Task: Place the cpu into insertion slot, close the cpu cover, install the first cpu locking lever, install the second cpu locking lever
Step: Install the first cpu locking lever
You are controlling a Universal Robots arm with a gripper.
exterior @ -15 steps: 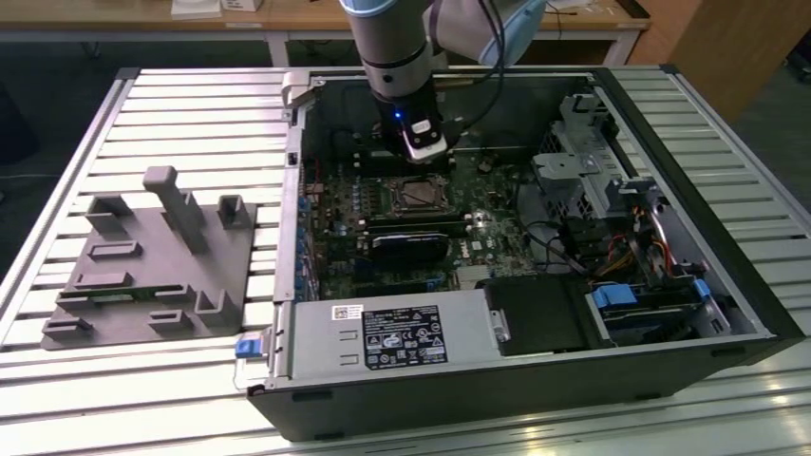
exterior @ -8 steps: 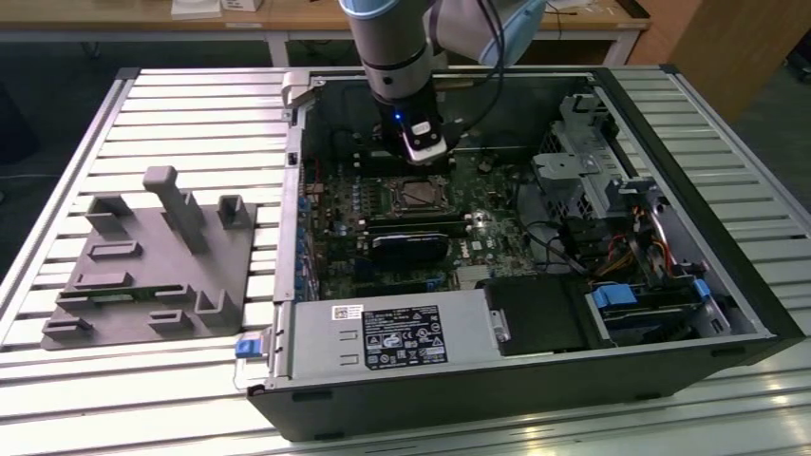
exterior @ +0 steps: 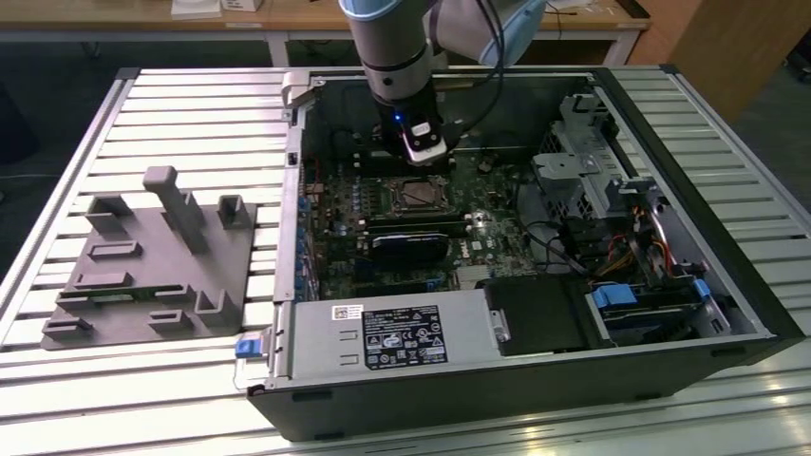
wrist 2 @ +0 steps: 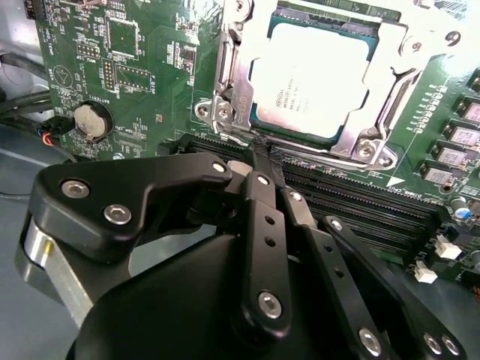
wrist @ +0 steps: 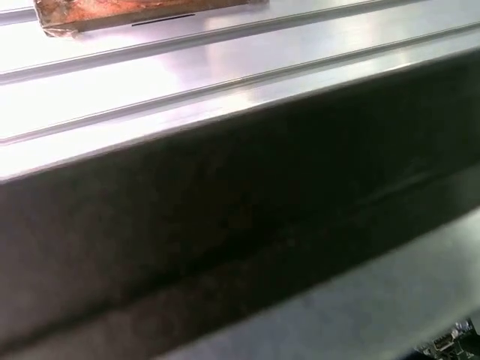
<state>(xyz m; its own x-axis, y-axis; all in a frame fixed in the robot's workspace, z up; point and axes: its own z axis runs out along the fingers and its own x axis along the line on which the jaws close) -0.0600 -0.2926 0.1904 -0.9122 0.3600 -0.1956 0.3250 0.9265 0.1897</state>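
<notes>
Your claw (wrist 2: 264, 154) has its fingers drawn together, the tips meeting with nothing to be seen between them. In the second wrist view the tips stand right at the edge of the cpu cover (wrist 2: 360, 142); whether they touch it cannot be told. The cover lies flat over the cpu (wrist 2: 311, 82), which sits in the insertion slot (wrist 2: 322, 13) with its pale face showing through the cut-out. Just beside the tips run long black memory slots (wrist 2: 375, 214) on the green board (wrist 2: 150, 67).

In the exterior view your arm (exterior: 395, 47) reaches down at the upper middle of the frame into the open computer case (exterior: 507, 399). A grey fixture block (exterior: 152, 266) lies on the slatted counter (exterior: 76, 399) at the frame's left.
</notes>
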